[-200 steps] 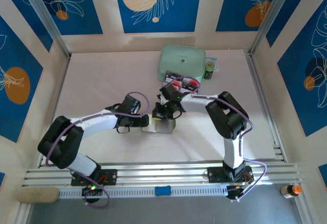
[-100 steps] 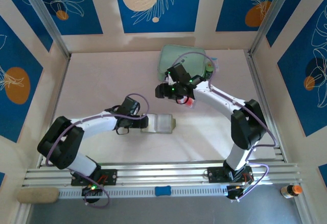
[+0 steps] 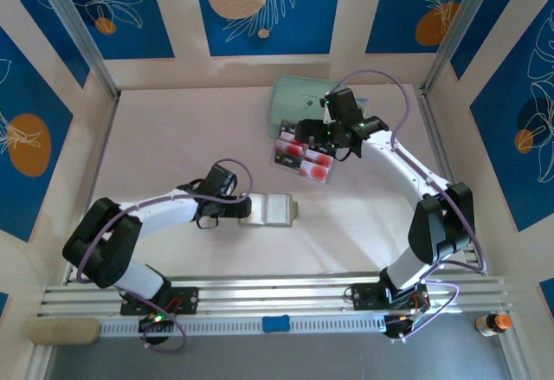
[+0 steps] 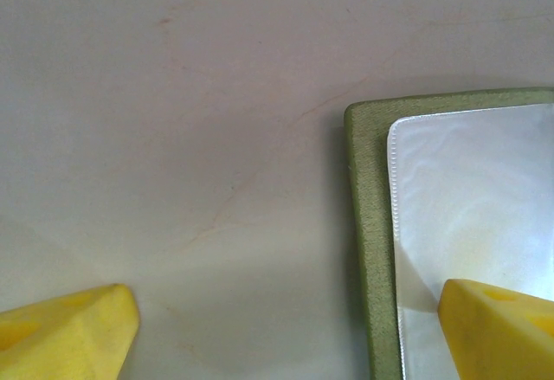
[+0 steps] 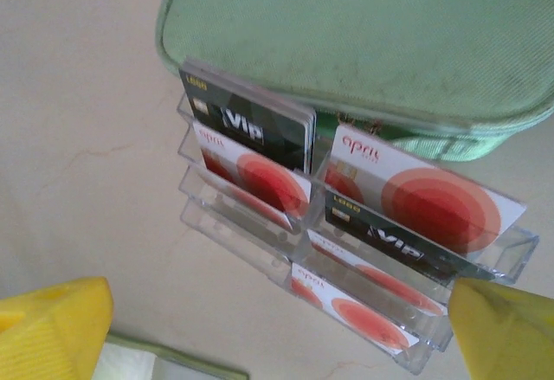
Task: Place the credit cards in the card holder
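Step in hand is fetching the next card: right pincer (image 5: 281,311) hangs wide open and empty over the credit cards (image 5: 260,181) standing in the clear tray (image 5: 511,250), just right of centre against the mint zip case (image 5: 363,42). Left pincer (image 4: 286,298) is spread wide and grips nothing, with one finger over the clear pocket of the card holder (image 4: 368,224), which lies open near centre on the desk (image 4: 173,94). Next, I'd say, pinch one card's top edge without dragging the tray; a second ago the right pincer was down at the holder, and it has since swung back to the tray and opened, while the left arm and holder haven't moved.
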Robot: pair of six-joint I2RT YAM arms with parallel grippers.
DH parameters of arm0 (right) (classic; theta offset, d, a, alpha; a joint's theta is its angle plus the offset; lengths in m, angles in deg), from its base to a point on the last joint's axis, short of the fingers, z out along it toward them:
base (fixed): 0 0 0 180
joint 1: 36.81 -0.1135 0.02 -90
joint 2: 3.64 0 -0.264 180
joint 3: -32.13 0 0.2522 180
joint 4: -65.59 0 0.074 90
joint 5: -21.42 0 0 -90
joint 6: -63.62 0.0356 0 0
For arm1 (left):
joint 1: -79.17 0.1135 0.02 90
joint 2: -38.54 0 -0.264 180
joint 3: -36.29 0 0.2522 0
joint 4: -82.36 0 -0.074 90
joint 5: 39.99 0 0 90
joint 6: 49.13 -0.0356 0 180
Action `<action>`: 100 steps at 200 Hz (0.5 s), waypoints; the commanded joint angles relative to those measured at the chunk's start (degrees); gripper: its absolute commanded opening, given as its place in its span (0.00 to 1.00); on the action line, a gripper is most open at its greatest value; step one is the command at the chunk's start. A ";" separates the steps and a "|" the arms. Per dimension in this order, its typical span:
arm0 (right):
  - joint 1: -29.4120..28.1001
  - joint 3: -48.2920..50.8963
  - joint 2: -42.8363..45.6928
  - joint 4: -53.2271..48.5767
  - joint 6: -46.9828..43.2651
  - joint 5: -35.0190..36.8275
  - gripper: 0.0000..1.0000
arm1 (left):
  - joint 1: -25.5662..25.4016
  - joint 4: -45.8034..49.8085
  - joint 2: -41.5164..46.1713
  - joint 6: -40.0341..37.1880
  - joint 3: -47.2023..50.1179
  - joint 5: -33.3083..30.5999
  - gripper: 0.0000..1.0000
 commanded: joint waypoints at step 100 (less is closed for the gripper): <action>-0.98 3.47 -8.24 -4.96 -15.63 2.17 0.46 | 0.12 2.61 1.03 -0.71 1.27 -1.22 0.92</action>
